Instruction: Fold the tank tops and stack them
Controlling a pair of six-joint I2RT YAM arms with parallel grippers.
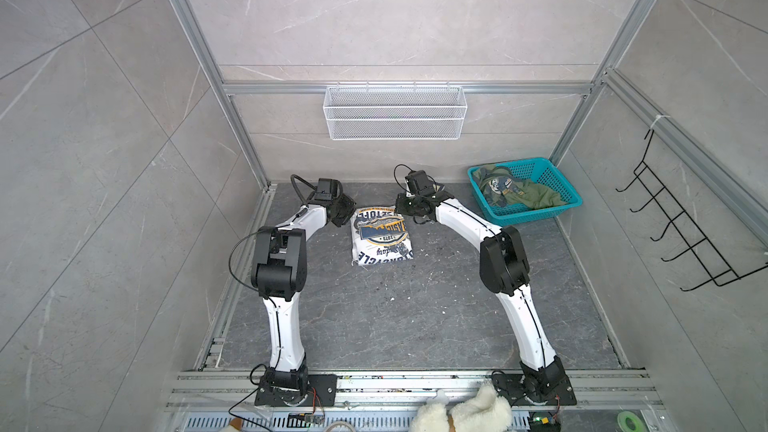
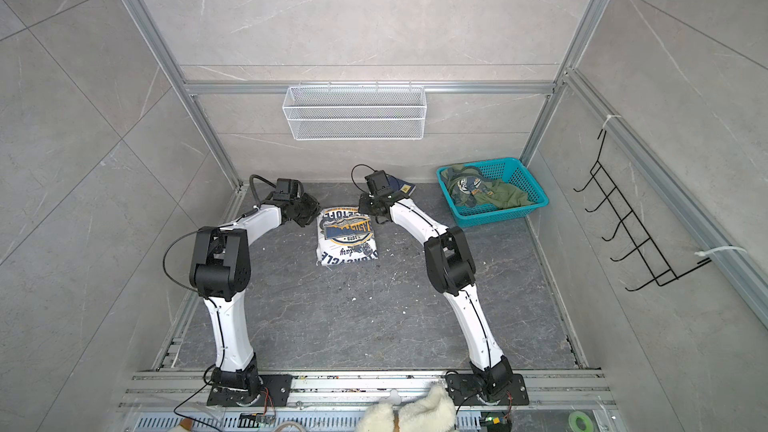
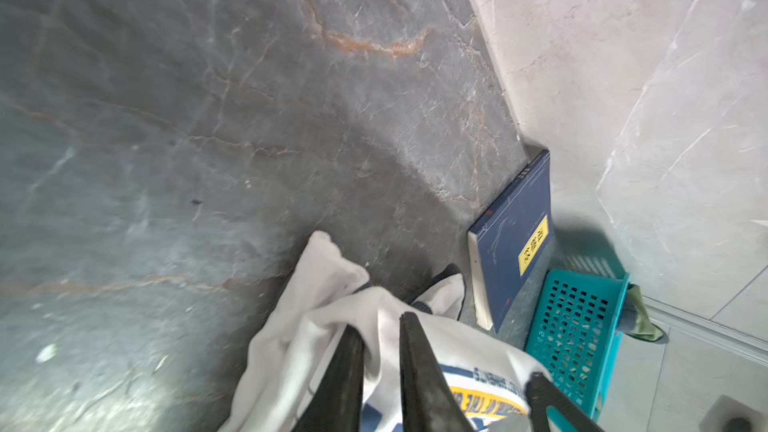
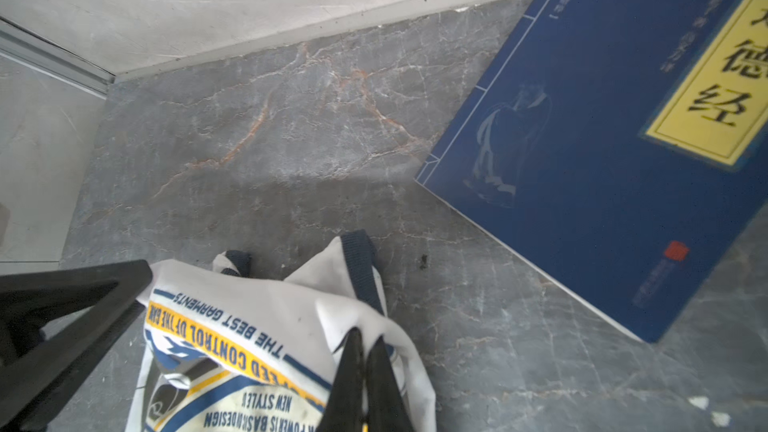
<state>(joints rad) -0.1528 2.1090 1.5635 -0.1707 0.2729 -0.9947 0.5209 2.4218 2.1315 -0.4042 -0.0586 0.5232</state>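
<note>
White tank top [image 1: 381, 234] [image 2: 347, 234]: lay folded to a narrow rectangle near the middle of the table [image 1: 415, 317], badge print facing up. Its far end was rumpled and raised between the two grippers.
Olive tank top [image 1: 536, 195]: sat crumpled inside the teal basket [image 1: 528, 218] at the table's far right corner, well apart from the white one.
Left arm [image 1: 282, 326]: rose from its base at the near edge to a black elbow joint. From there the white forearm slanted inward and toward the far wall, and the wrist tipped down at the cloth's far left corner.
Right arm [image 1: 528, 317]: mirrored that shape on the other side, with its base at the near edge, elbow raised, and forearm slanting in to the cloth's far right corner.
Left gripper [image 1: 343, 211] [image 3: 381, 324]: pointed down at the cloth's far edge. Its fingers [image 3: 411, 351] stood a little apart, with white fabric showing in the narrow gap. No squeeze on the fabric could be made out.
Right gripper [image 1: 405, 203] [image 4: 365, 336]: its fingers were pressed together, pinching a bunched fold of the white tank top just beside a navy-trimmed strap.
Navy book [image 2: 405, 188] [image 4: 602, 160]: leaned against the far wall, just behind the right wrist, between the white top and the basket.
</note>
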